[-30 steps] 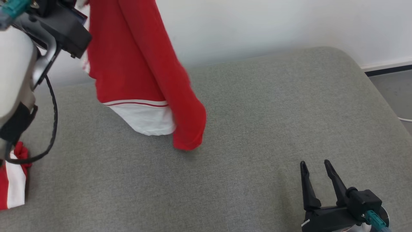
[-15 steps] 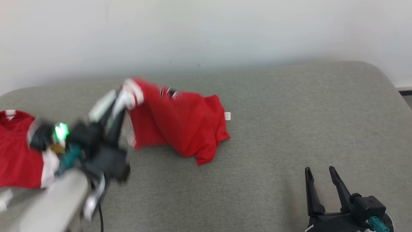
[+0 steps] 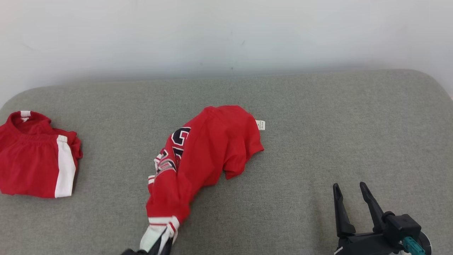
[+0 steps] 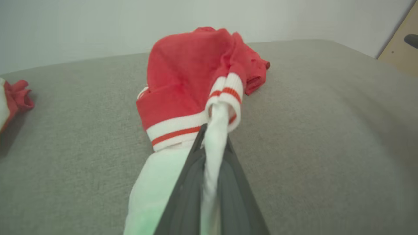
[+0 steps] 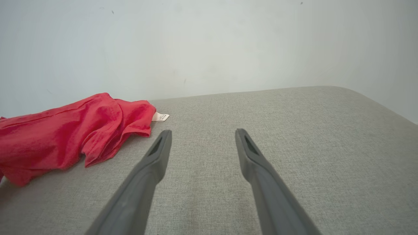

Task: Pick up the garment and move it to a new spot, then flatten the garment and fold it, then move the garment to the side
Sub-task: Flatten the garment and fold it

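Head view: the red garment [image 3: 208, 148] is seen crumpled in a long heap near the middle of the grey padded surface [image 3: 318, 117]. It is stretched from a bunched far end, where a small white label [image 3: 260, 124] sticks out, down toward the bottom edge of the view. Its white, red-striped cuff is pinched by the left gripper [image 3: 163, 248], of which just the dark fingertips are seen at that edge, pointed away from the robot.

In the left wrist view the two fingers [image 4: 186, 195] are shown pressed together on a fold of the white fabric. The fold is gathered up between them, while the red bulk of the garment lies on the surface beyond the tips. The gripper is held low, its fingers set at a shallow angle to the padding.

The right gripper [image 3: 348, 185] is held at the lower right, well apart from the garment, with its fingers spread wide and nothing between them. In the right wrist view they are seen low over bare padding, pointed toward the white wall [image 5: 209, 49], with the garment off to their left. They do not touch the surface.

A second red item [image 3: 35, 159] with a white side stripe is laid folded at the far left of the surface, well apart from the garment.
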Controlling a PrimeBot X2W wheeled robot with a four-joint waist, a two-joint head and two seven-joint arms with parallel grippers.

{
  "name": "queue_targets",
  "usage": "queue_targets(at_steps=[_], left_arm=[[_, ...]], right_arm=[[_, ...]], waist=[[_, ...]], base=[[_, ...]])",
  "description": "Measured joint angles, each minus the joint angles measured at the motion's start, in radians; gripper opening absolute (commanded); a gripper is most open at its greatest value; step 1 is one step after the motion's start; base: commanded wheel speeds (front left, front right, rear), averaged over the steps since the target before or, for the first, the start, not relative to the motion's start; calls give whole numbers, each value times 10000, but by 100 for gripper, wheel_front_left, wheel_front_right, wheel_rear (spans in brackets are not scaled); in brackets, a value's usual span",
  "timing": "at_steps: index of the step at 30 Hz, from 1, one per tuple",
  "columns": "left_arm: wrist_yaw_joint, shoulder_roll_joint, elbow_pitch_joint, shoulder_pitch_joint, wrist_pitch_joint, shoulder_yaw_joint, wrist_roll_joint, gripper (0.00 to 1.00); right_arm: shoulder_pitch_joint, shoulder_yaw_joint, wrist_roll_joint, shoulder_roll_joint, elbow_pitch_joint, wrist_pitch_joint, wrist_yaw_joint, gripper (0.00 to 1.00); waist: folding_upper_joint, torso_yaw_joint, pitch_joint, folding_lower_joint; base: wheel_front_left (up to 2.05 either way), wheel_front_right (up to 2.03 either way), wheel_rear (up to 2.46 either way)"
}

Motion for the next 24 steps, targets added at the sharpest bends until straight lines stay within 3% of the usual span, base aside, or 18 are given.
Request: queue_targets(at_steps=[7,8,9,13,19,24], left_arm=[[-784,-943,1390,379,0,-228,132,0],[-838,-1041,1499,379,0,-234,226,73],[-876,-1152,1494,353,0,-161,316,100],[-1047,-1494,591,212,0,527,892,100],[-1214,-1611,-1233,708,0,1749,1638,100],[-1110,-1542,-1843,1263,0,2922,1956,100]], right_arm=[[-9,-105,-33,-4,-6,0,0,100],[-11,-111,-33,-4,-15,-2,0,100],[-8,-130,-33,0,-13,0,0,100],[25,-228,-40,-2,2,-2,0,100],[54,-213,-38,0,82,0,0,100],[208,-130,-29,0,165,0,0,100]], waist=[[0,46,124,1],[0,76,134,1],[0,116,140,1],[0,340,114,0],[0,642,-95,1],[0,760,-378,0]], base=[[0,0,0],[0,0,0],[0,0,0],[0,0,0],[0,0,0],[0,0,0]])
